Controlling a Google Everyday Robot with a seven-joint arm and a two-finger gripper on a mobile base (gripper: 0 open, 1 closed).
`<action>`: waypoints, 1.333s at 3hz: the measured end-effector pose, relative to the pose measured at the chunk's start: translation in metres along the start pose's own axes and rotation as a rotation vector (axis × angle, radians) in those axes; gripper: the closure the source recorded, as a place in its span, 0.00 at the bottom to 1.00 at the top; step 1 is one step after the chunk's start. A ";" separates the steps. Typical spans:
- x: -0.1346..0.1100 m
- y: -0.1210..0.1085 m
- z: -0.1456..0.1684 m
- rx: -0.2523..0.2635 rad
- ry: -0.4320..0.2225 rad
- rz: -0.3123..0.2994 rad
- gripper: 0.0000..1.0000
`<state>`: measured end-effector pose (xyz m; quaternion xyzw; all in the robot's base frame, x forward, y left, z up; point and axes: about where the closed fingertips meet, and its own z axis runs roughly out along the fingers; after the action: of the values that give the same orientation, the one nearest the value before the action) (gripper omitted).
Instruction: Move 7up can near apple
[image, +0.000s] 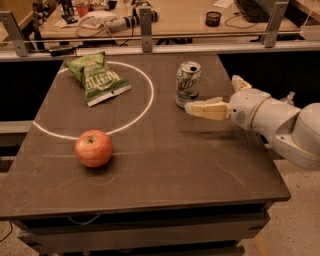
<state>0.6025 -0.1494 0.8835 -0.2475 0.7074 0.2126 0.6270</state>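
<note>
The 7up can (188, 84), silver and green with an opened top, stands upright on the dark table (170, 170), right of centre toward the back. The red-orange apple (93, 148) sits at the front left, well away from the can. My gripper (212, 95) comes in from the right at can height. It is open, with one cream finger (207, 109) reaching to just in front of the can's base and the other finger (240, 81) behind it to the right. It holds nothing.
A green crinkled chip bag (97, 77) lies at the back left, inside a white circle (145, 107) drawn on the table. A rail with metal posts (145, 22) and a cluttered desk run behind the table. The table's right edge is under my arm.
</note>
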 end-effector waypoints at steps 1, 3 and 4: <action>0.003 0.003 0.024 -0.036 -0.008 -0.002 0.00; 0.000 0.009 0.065 -0.101 -0.038 -0.007 0.17; -0.002 0.013 0.077 -0.143 -0.027 -0.003 0.41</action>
<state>0.6548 -0.0916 0.8761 -0.2901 0.6813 0.2651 0.6175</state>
